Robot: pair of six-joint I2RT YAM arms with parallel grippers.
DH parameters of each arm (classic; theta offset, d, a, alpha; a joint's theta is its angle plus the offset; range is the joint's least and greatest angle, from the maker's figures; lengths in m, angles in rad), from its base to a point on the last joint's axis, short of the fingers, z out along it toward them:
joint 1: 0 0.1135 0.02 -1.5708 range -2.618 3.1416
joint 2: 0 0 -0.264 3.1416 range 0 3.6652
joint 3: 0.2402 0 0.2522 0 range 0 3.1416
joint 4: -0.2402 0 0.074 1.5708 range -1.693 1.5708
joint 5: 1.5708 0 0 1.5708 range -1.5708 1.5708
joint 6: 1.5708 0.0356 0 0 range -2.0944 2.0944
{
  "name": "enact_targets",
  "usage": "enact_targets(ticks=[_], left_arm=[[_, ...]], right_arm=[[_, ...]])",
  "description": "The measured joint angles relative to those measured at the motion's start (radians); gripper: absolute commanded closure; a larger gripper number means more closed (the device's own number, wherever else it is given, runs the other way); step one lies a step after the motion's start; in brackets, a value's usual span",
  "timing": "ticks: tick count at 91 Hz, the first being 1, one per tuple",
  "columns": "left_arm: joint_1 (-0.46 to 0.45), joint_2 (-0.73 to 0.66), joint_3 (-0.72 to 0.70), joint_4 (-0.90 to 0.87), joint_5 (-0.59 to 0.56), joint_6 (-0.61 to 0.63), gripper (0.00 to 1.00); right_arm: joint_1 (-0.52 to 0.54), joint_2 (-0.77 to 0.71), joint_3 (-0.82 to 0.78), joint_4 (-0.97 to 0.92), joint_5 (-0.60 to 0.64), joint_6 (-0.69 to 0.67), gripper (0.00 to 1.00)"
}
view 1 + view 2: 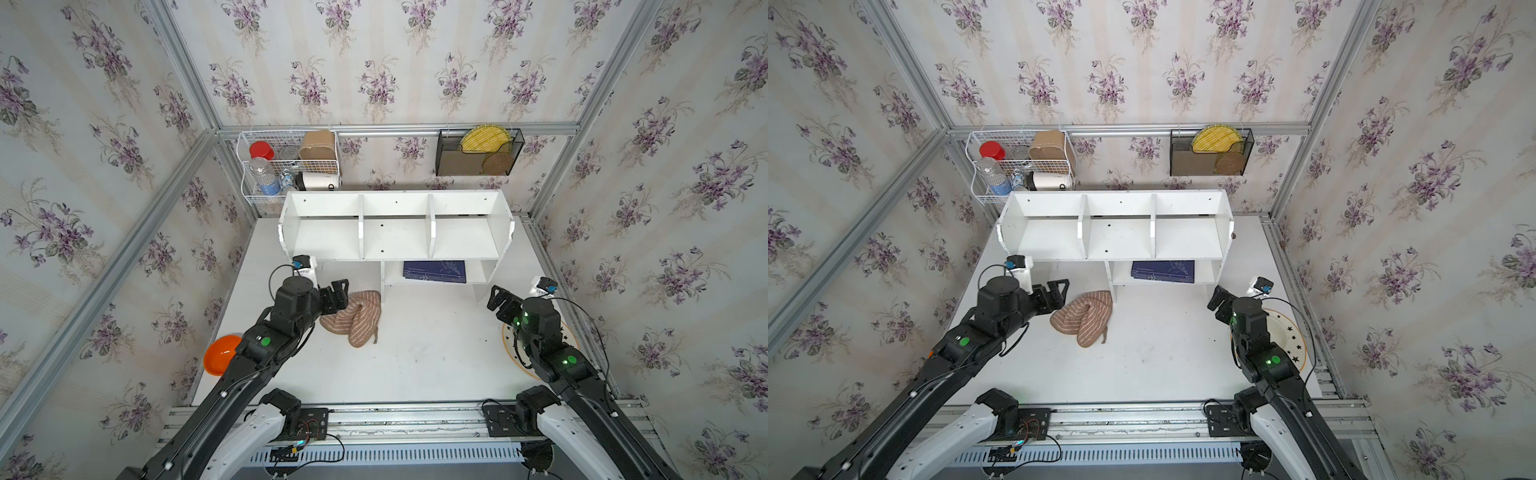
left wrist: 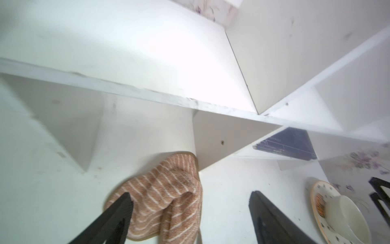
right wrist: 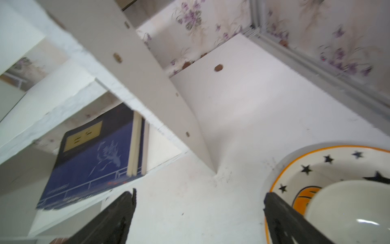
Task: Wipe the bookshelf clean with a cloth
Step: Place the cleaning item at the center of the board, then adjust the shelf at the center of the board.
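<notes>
The white bookshelf [image 1: 395, 241] [image 1: 1121, 237] stands at the back of the table, its three upper compartments bare. The tan striped cloth [image 1: 357, 316] [image 1: 1086, 318] lies crumpled on the table in front of the shelf's lower left opening, against a lower upright. My left gripper [image 1: 338, 297] [image 1: 1059, 295] hangs open at the cloth's left edge. In the left wrist view the cloth [image 2: 168, 200] lies below the left gripper [image 2: 191, 196], by one of its spread fingers, and is not gripped. My right gripper [image 1: 496, 299] [image 3: 200, 194] is open and empty near the shelf's right leg.
A blue book [image 1: 434, 271] [image 3: 90, 156] lies on the small lower shelf. A star-patterned plate [image 3: 316, 164] with a white bowl sits under the right arm. An orange bowl [image 1: 220, 353] sits at the table's left edge. A wire basket [image 1: 286, 166] and a black mesh rack [image 1: 478, 153] hang on the back wall.
</notes>
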Motion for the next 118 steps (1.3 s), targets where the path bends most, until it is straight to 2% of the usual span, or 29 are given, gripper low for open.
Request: enact_targets(ticks=[5, 19, 27, 35, 41, 48, 67, 78, 97, 107, 113, 118], left_arm=[[0.0, -0.063, -0.008, -0.032, -0.113, 0.012, 0.0], [0.038, -0.113, -0.033, -0.06, -0.45, 0.069, 0.0], [0.153, -0.091, -0.143, 0.082, -0.559, 0.162, 0.07], [0.291, -0.035, -0.258, 0.235, -0.594, 0.218, 0.11], [0.397, 0.044, -0.31, 0.362, -0.571, 0.224, 0.11], [0.486, 0.172, -0.303, 0.467, -0.527, 0.223, 0.1], [0.605, 0.548, -0.215, 0.646, -0.388, 0.214, 0.1], [0.611, 0.65, -0.221, 0.716, -0.253, 0.217, 0.1], [0.607, 0.682, -0.29, 0.891, -0.049, 0.255, 0.14], [0.592, 0.665, -0.347, 1.003, -0.013, 0.278, 0.13], [0.542, 0.663, -0.404, 1.079, -0.015, 0.309, 0.12], [0.499, 0.679, -0.444, 1.175, -0.048, 0.337, 0.07]], right_arm=[[-0.001, 0.01, -0.006, 0.036, 0.08, -0.008, 0.0], [-0.065, 0.041, -0.02, 0.126, 0.279, -0.005, 0.0], [-0.161, 0.077, -0.065, 0.213, 0.344, -0.002, 0.0], [-0.246, 0.135, -0.124, 0.304, 0.375, -0.002, 0.0], [-0.269, 0.194, -0.171, 0.4, 0.393, -0.025, 0.0], [-0.278, 0.277, -0.226, 0.548, 0.403, -0.081, 0.0], [-0.282, 0.526, -0.31, 0.952, 0.399, -0.24, 0.0], [-0.282, 0.655, -0.35, 1.168, 0.308, -0.343, 0.0], [-0.283, 0.681, -0.348, 1.344, 0.152, -0.469, 0.0], [-0.301, 0.687, -0.343, 1.375, 0.056, -0.518, 0.0], [-0.337, 0.702, -0.326, 1.378, -0.014, -0.534, 0.0], [-0.393, 0.709, -0.299, 1.357, -0.08, -0.533, 0.0]])
